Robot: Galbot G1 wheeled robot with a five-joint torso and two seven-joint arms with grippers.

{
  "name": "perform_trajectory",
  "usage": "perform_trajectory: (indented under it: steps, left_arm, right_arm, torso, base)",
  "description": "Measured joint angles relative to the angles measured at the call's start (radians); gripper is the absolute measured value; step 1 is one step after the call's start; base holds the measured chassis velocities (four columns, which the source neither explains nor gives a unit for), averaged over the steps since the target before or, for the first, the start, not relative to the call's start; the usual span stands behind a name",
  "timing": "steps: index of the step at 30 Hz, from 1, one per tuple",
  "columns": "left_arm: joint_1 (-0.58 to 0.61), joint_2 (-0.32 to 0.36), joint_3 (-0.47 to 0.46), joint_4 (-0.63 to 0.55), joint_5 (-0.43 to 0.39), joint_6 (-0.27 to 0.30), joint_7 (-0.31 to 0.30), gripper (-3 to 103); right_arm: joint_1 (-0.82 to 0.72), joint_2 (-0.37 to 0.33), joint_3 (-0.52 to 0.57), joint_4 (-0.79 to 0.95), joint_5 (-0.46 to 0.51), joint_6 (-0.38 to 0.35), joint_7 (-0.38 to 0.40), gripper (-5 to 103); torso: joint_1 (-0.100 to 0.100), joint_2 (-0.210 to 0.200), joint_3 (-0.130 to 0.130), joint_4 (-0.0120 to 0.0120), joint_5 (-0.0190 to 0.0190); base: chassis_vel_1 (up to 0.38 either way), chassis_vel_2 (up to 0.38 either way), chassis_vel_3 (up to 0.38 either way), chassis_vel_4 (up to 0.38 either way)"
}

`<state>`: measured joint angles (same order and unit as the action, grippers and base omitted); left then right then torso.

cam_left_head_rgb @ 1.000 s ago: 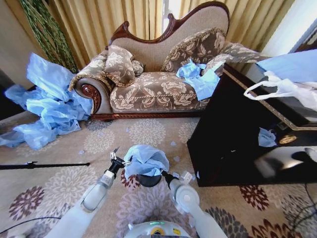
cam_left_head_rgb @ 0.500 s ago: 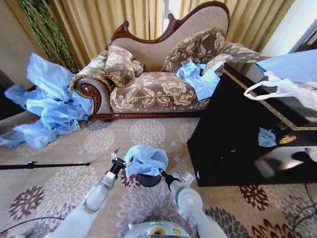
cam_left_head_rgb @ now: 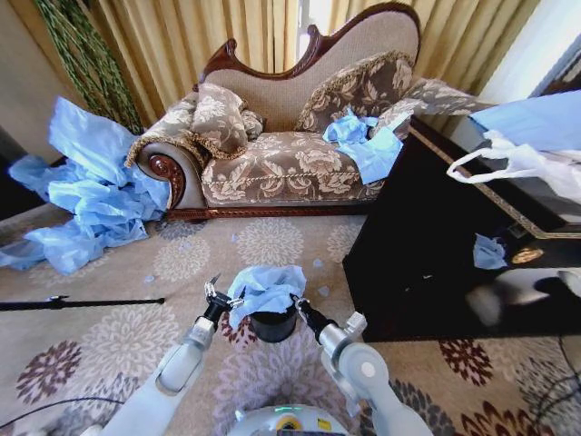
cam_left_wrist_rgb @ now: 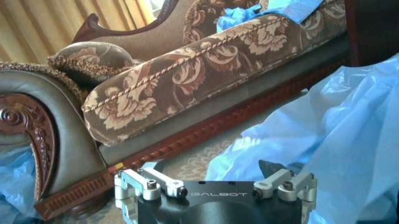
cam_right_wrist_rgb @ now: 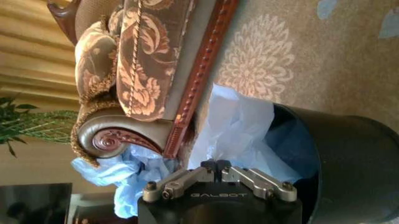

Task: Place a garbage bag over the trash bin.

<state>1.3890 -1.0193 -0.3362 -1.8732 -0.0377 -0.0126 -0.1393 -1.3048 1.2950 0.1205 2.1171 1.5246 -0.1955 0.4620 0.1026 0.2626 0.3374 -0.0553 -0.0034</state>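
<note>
A home living room. A carved-wood chaise sofa [cam_left_head_rgb: 290,136] with floral upholstery and fringed cushions [cam_left_head_rgb: 222,118] stands before gold curtains [cam_left_head_rgb: 182,36]. A flower-patterned rug [cam_left_head_rgb: 118,336] covers the floor beside a dark cabinet [cam_left_head_rgb: 427,245].

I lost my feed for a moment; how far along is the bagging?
Done: the bag is at the bin, lying bunched across its top, part of it tucked inside the rim. In hand: the right gripper is shut on the bag at the rim; the left gripper is open beside the bag. Left: spreading the bag over the rim; the black sides are bare.
</note>
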Motion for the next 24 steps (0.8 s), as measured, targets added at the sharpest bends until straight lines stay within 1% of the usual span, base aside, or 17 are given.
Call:
perform_trajectory:
  steps: [2,3,4,5,6,8,10,11,12,14,15,18,19,23,24]
  left_arm:
    - [0.003,0.000,0.000,-0.003,0.000,-0.001,0.002,100]
    - [0.007,0.002,0.000,-0.010,0.001,-0.009,0.020,100]
    - [0.011,0.010,0.001,-0.016,0.012,-0.030,0.046,100]
    - [0.013,0.015,0.001,-0.018,0.024,-0.039,0.058,100]
    - [0.013,0.015,0.001,-0.018,0.024,-0.039,0.058,100]
    - [0.011,0.030,0.001,-0.018,0.078,-0.065,0.096,100]
    - [-0.005,0.056,0.002,-0.010,0.144,-0.096,0.150,100]
    - [-0.005,0.056,0.002,-0.010,0.144,-0.096,0.150,100]
    - [-0.015,0.068,0.002,-0.006,0.172,-0.102,0.178,100]
    - [-0.029,0.086,0.007,0.001,0.194,-0.101,0.200,100]
    - [-0.029,0.086,0.007,0.001,0.194,-0.101,0.200,100]
    - [-0.066,0.122,0.027,0.023,0.211,-0.091,0.246,100]
    - [-0.066,0.122,0.027,0.023,0.211,-0.091,0.246,100]
    - [-0.121,0.143,0.058,0.052,0.248,-0.091,0.299,100]
    - [-0.121,0.143,0.058,0.052,0.248,-0.091,0.299,100]
  right_arm:
    - [-0.003,0.000,0.002,0.000,-0.005,0.000,-0.006,0]
    - [-0.007,-0.002,0.003,0.000,-0.009,0.000,-0.008,0]
    - [-0.010,-0.003,0.005,0.000,-0.013,-0.002,-0.008,0]
    - [-0.010,-0.004,0.005,0.000,-0.016,-0.003,-0.008,0]
    - [-0.010,-0.004,0.005,0.000,-0.016,-0.003,-0.008,0]
    - [-0.012,-0.008,0.004,0.001,-0.025,-0.006,-0.008,0]
    - [-0.012,-0.011,-0.005,0.003,-0.036,-0.008,-0.008,0]
    - [-0.012,-0.011,-0.005,0.003,-0.036,-0.008,-0.008,0]
    - [-0.011,-0.011,-0.009,0.005,-0.041,-0.008,-0.008,0]
    - [-0.010,-0.011,-0.012,0.008,-0.047,-0.008,-0.007,0]
    - [-0.010,-0.011,-0.012,0.008,-0.047,-0.008,-0.007,0]
    - [-0.016,-0.019,-0.011,0.012,-0.068,-0.008,-0.009,0]
    - [-0.016,-0.019,-0.011,0.012,-0.068,-0.008,-0.009,0]
    - [-0.027,-0.024,-0.006,0.016,-0.082,-0.009,-0.014,0]
    - [-0.027,-0.024,-0.006,0.016,-0.082,-0.009,-0.014,0]
  torso:
    - [0.000,0.000,0.000,0.0001,0.0000]
    - [0.000,0.000,0.000,0.0001,0.0000]
    - [0.000,0.000,0.000,0.0000,0.0000]
    - [0.000,0.000,0.000,0.0000,0.0001]
    - [0.000,0.000,0.000,0.0000,0.0001]
    - [0.000,0.000,0.000,0.0001,-0.0001]
    - [0.000,0.000,0.000,0.0000,0.0000]
    - [0.000,0.000,0.000,0.0000,0.0000]
    - [0.000,0.000,0.000,0.0000,0.0000]
    - [0.000,0.000,0.000,0.0000,-0.0001]
    - [0.000,0.000,0.000,0.0000,-0.0001]
    - [0.000,0.000,0.000,-0.0001,-0.0001]
    - [0.000,0.000,0.000,-0.0001,-0.0001]
    - [0.000,0.000,0.000,-0.0001,0.0000]
    - [0.000,0.000,0.000,-0.0001,0.0000]
  base:
    - [0.000,0.000,0.000,0.000]
    - [0.000,0.000,0.000,0.000]
    - [0.000,0.000,0.000,0.000]
    - [0.000,0.000,0.000,0.000]
    - [0.000,0.000,0.000,0.000]
    - [0.000,0.000,0.000,0.000]
    - [0.000,0.000,0.000,0.000]
    - [0.000,0.000,0.000,0.000]
    - [0.000,0.000,0.000,0.000]
    - [0.000,0.000,0.000,0.000]
    - [0.000,0.000,0.000,0.000]
    - [0.000,0.000,0.000,0.000]
    - [0.000,0.000,0.000,0.000]
    - [0.000,0.000,0.000,0.000]
    - [0.000,0.000,0.000,0.000]
